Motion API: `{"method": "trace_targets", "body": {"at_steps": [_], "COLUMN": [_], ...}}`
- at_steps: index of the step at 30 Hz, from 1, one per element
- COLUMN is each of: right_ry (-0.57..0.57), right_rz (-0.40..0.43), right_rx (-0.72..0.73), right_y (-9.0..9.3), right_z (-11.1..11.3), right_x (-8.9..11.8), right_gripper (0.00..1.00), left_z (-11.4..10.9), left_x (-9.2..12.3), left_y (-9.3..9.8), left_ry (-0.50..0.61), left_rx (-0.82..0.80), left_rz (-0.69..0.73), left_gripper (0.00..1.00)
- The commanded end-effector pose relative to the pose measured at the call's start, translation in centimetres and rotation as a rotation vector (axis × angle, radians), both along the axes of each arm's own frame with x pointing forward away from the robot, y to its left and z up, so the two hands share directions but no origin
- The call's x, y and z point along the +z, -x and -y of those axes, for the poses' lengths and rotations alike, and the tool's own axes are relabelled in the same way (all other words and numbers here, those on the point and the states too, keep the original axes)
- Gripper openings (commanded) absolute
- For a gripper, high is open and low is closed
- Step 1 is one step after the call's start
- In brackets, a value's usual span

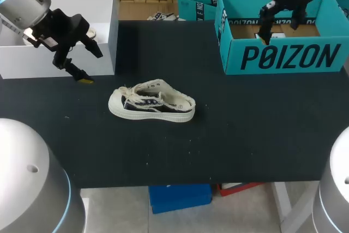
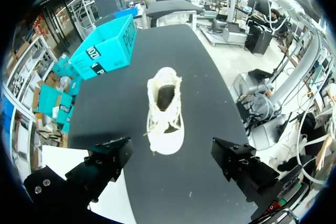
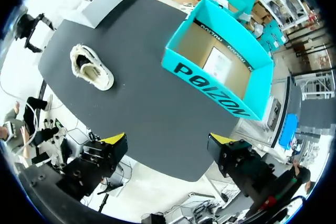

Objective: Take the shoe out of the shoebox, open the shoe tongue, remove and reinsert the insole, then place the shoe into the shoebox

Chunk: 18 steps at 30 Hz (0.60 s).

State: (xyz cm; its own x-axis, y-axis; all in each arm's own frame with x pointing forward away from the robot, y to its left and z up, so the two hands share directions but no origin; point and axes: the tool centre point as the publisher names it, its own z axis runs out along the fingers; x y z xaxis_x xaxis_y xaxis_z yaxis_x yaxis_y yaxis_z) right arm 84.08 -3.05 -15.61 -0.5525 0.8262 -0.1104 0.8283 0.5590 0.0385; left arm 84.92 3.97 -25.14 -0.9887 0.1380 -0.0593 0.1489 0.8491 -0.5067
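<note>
The shoe (image 1: 152, 102) sits upright near the middle of the bench (image 1: 245, 129), well apart from the open shoebox (image 1: 283, 57) at the far right. I judge that leaves it free for both arms to work the tongue and insole (whether the insole is in, I can't make out). The left gripper (image 1: 89, 65) hangs spread and empty beside a white box (image 1: 54, 4), on the toe side of the shoe. The right gripper (image 1: 280, 28) hovers over the shoebox, also splayed and holding nothing.

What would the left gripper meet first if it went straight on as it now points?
Probably the cream canvas shoe, lying straight ahead of the left gripper on the black table; depth is unclear, so the tabletop might come first.
</note>
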Motion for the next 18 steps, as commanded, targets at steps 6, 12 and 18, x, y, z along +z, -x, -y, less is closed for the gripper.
{"method": "trace_targets", "body": {"at_steps": [6,12,18], "right_ry": [-0.278,-0.278,-0.278], "right_rz": [0.047,0.047,0.047], "right_rx": [0.58,0.58,0.58], "right_y": [4.6,4.6,4.6], "right_z": [-2.4,-2.4,-2.4], "right_x": [-1.2,-1.2,-1.2], "right_gripper": [1.0,1.0,1.0], "left_z": [0.0,0.0,0.0], "left_x": [-0.1,-0.1,-0.1], "left_y": [0.0,0.0,0.0], "left_ry": [0.0,0.0,0.0], "left_rx": [0.0,0.0,0.0], "left_rz": [0.004,0.004,0.004], "left_gripper": [1.0,1.0,1.0]}}
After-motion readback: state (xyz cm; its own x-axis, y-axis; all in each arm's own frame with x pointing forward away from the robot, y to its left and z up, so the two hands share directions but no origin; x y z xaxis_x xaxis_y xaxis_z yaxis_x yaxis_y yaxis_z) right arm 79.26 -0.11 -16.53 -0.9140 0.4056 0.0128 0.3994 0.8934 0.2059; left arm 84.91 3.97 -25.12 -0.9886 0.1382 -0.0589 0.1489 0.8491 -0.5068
